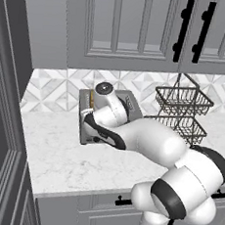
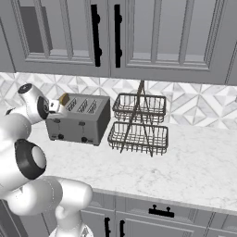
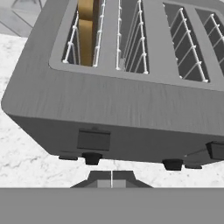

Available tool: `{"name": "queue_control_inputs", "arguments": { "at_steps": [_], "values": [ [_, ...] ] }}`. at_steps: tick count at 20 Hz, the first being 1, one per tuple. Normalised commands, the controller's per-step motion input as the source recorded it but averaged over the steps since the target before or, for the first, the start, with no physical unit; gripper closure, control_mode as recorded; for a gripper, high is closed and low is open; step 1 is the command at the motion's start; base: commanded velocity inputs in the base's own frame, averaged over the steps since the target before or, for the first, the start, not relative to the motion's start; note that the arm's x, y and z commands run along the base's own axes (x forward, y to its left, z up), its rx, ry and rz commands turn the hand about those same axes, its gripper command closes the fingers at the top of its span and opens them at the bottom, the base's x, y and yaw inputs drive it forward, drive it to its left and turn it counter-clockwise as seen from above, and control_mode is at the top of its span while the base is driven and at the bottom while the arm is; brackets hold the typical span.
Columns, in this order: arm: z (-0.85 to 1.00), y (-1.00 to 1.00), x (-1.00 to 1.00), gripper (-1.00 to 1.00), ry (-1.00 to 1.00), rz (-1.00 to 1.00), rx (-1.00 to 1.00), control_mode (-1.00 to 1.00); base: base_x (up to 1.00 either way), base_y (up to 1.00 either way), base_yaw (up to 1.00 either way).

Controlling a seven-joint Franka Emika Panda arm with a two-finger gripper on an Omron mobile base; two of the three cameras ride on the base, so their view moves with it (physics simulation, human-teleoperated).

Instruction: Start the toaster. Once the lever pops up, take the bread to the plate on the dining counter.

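Observation:
The grey four-slot toaster [image 3: 122,109] stands on the marble worktop against the tiled wall, also seen as toaster [image 2: 81,120] and, half hidden by my arm, toaster [image 1: 88,102]. The golden bread [image 3: 85,30] stands in the leftmost slot; its top pokes out as bread [image 2: 64,98]. My gripper [image 3: 112,179] is shut with nothing in it, hanging just in front of the toaster's front face, between the left black lever [image 3: 93,140] and the right lever [image 3: 216,150], near the knobs. The plate and the dining counter are out of view.
A two-tier wire basket [image 2: 139,122] stands right of the toaster, also basket [image 1: 181,109]. Wall cabinets with black handles [image 2: 95,34] hang low above. A tall cabinet side [image 1: 5,123] bounds the worktop [image 1: 61,153] on the left; grey drawers lie below its front edge.

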Motion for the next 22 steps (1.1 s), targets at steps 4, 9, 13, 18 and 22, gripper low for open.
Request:
{"name": "queue_control_inputs", "arguments": {
  "at_steps": [4, 9, 13, 18, 22],
  "values": [
    [-0.08, 0.0, 0.16, 1.0, 0.0, 0.0, 0.0, -1.0, 0.0, 0.0, 0.0],
    [-0.07, 0.0, 0.15, 1.0, 0.0, 0.0, 0.0, -1.0, 0.0, 0.0, 0.0],
    [-0.09, 0.06, 0.1, 1.0, 0.0, 0.0, 0.0, -1.0, 0.0, 0.0, 0.0],
    [-0.14, 0.12, 0.1, 1.0, 0.0, 0.0, 0.0, -1.0, 0.0, 0.0, 0.0],
    [-0.14, 0.08, 0.15, 1.0, 0.0, 0.0, 0.0, -1.0, 0.0, 0.0, 0.0]
  ]
}}
